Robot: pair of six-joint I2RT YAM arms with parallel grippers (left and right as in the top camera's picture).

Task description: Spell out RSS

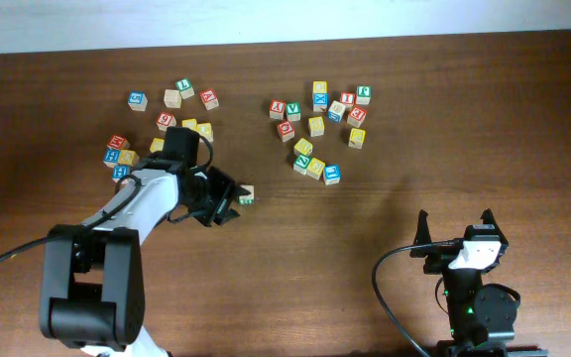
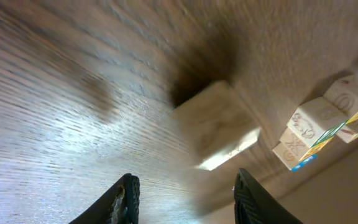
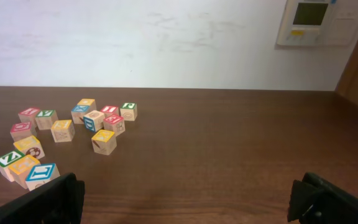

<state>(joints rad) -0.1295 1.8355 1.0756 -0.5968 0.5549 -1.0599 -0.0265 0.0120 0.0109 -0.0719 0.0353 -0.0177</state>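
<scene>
A small wooden cube with a pale top face [image 1: 247,195] lies alone on the table, just past my left gripper's fingertips; its letter is too small to read. In the left wrist view it is a blurred pale cube [image 2: 219,127] ahead of the jaws and not between them. My left gripper [image 1: 232,201] [image 2: 186,186] is open and empty, low over the table. Yellow-faced cubes [image 1: 316,126] [image 3: 103,140] sit in the back clusters; their letters are not legible. My right gripper [image 1: 455,226] [image 3: 185,199] is open and empty at the near right.
A cluster of several red, blue, green and yellow cubes [image 1: 332,109] lies at the back centre-right. Another cluster [image 1: 171,97] lies at the back left, partly under my left arm. The wooden table [image 1: 365,248] ends at a white wall behind.
</scene>
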